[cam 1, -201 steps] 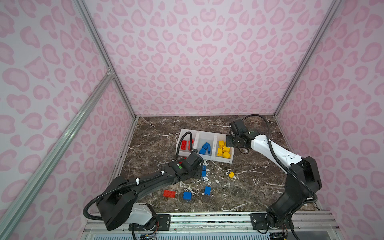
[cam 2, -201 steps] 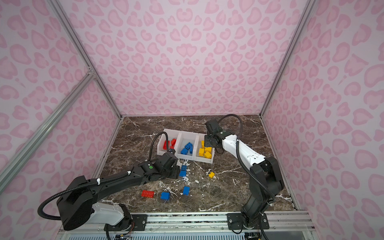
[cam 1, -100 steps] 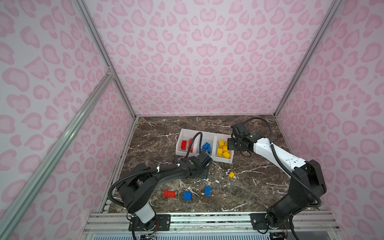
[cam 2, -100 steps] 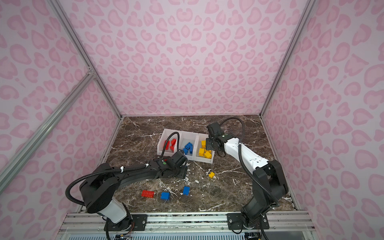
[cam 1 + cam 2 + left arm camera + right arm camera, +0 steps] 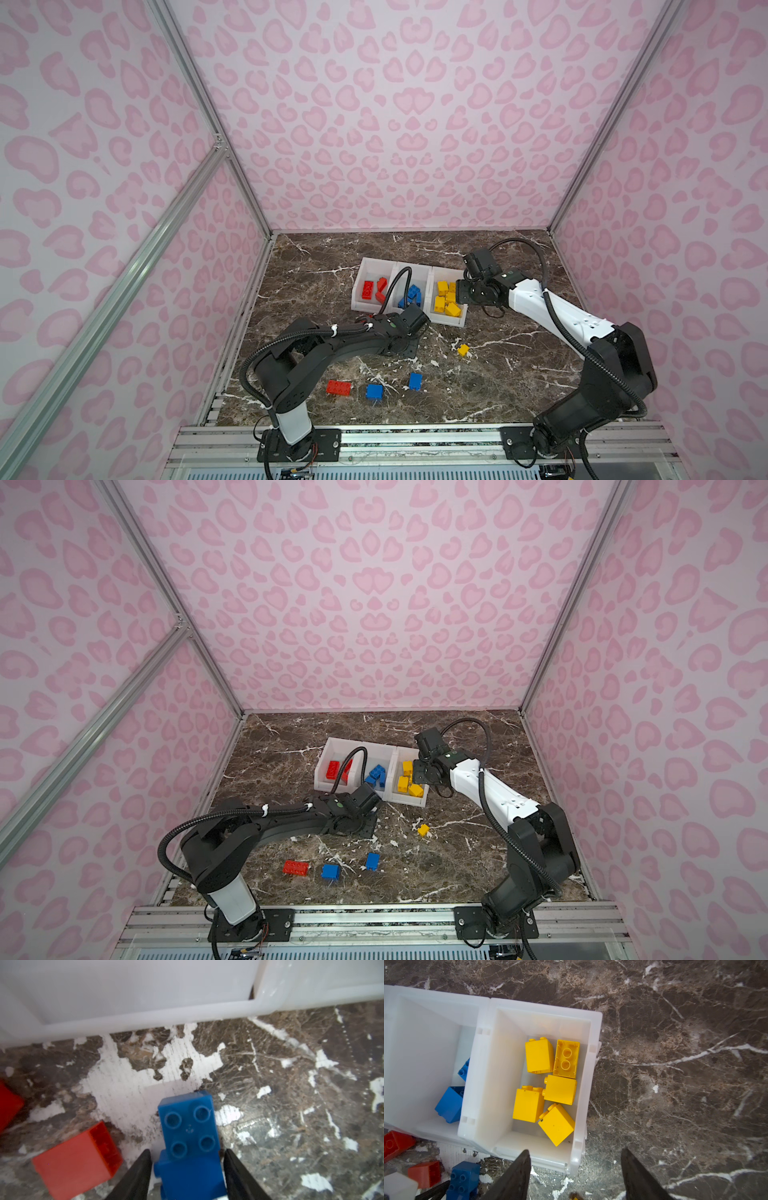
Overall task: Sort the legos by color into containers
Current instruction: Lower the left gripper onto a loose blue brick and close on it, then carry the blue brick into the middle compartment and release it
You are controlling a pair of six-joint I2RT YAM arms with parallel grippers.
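Three white containers stand in a row, holding red, blue and yellow legos from left to right. My left gripper is low on the table just before the middle bin's front lip. Its jaws flank a blue lego, and a slim gap shows on each side. In both top views the left wrist hides this brick. My right gripper hangs open and empty over the near right corner of the yellow bin, where several yellow legos lie.
Loose on the marble near the front are a red oblong brick, two blue bricks and a small yellow one. Two red bricks lie close beside my left gripper. Pink walls enclose the table.
My left arm has swung right and settled over the blue lego in front of the middle bin, its jaws narrowing. The right gripper has drifted slightly toward the near side.
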